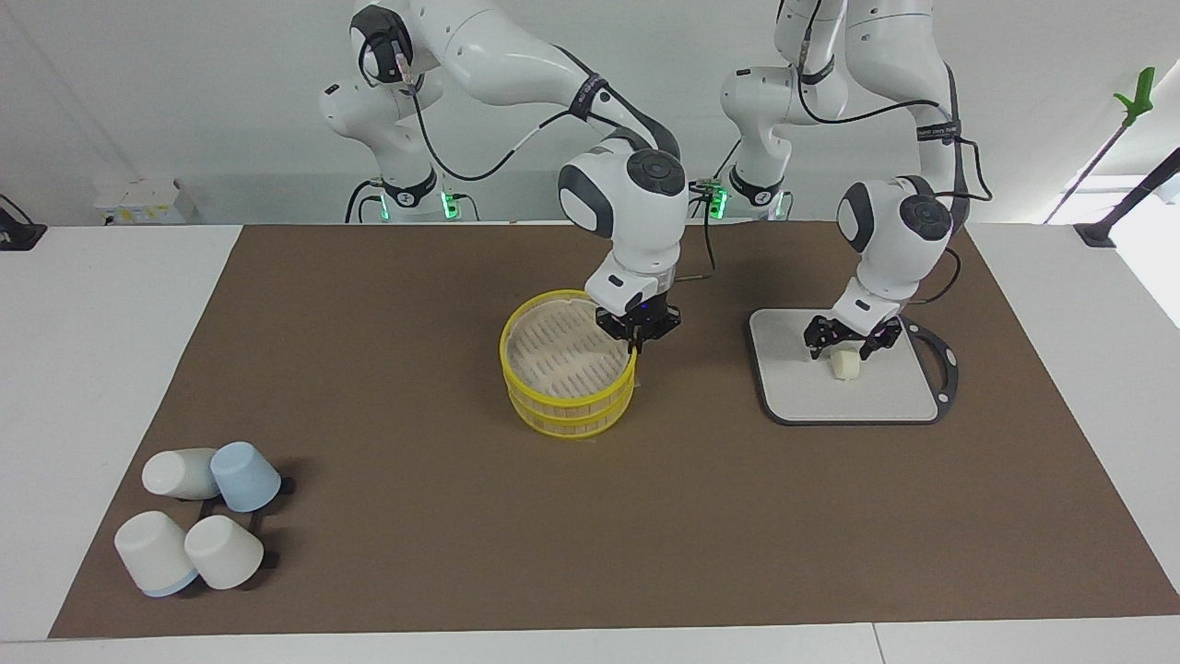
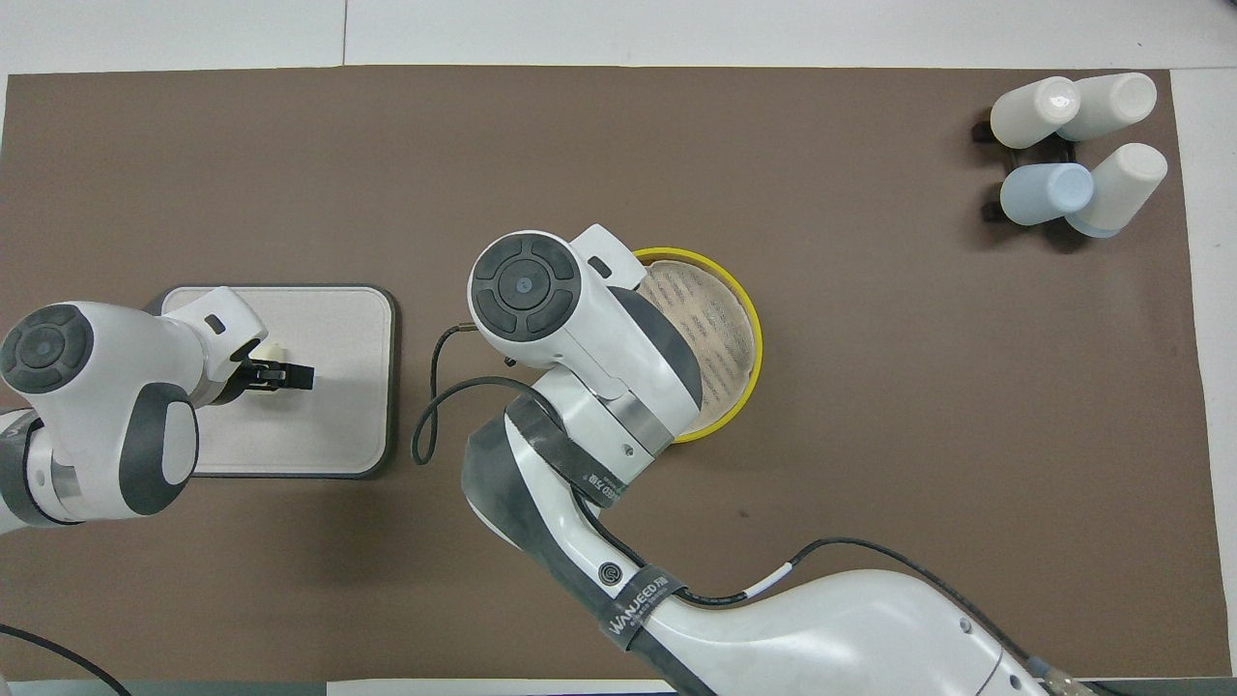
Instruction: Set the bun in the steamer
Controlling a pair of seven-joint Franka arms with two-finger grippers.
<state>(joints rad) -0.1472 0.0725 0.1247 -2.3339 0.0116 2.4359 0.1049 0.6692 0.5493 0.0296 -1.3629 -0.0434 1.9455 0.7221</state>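
two arms are down: the left gripper (image 1: 845,349) straddles the bun (image 1: 844,365) on the cutting board (image 1: 885,392), fingers spread, while the right gripper (image 1: 636,339) pinches the steamer (image 1: 562,406) rim.

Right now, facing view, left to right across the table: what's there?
Cups → steamer → right gripper at the steamer's rim → cutting board → bun on it, under the left gripper.
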